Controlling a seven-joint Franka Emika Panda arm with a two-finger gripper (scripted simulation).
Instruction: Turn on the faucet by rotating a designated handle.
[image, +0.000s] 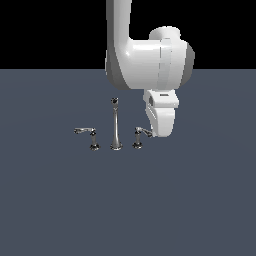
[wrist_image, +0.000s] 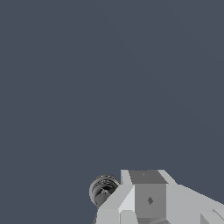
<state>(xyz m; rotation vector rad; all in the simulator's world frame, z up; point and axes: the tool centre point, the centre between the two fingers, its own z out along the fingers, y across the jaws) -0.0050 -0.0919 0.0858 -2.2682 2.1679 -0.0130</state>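
The faucet is a small chrome three-piece set on the dark floor. Its tall thin spout (image: 115, 125) stands in the middle. The handle (image: 138, 137) is the short lever post on the exterior view's right; its arm points toward my hand. The twin lever (image: 88, 135) stands on the exterior view's left, arm jutting left. My gripper (image: 160, 133) hangs right beside the handle's lever end, touching or nearly so. In the wrist view the fingers (wrist_image: 150, 192) appear as one closed block, with the handle's round top (wrist_image: 103, 190) just beside them. Nothing is gripped.
The flat dark grey floor (image: 190, 200) stretches all around the faucet. My white arm (image: 145, 60) comes down from above, behind and to the exterior view's right of the spout.
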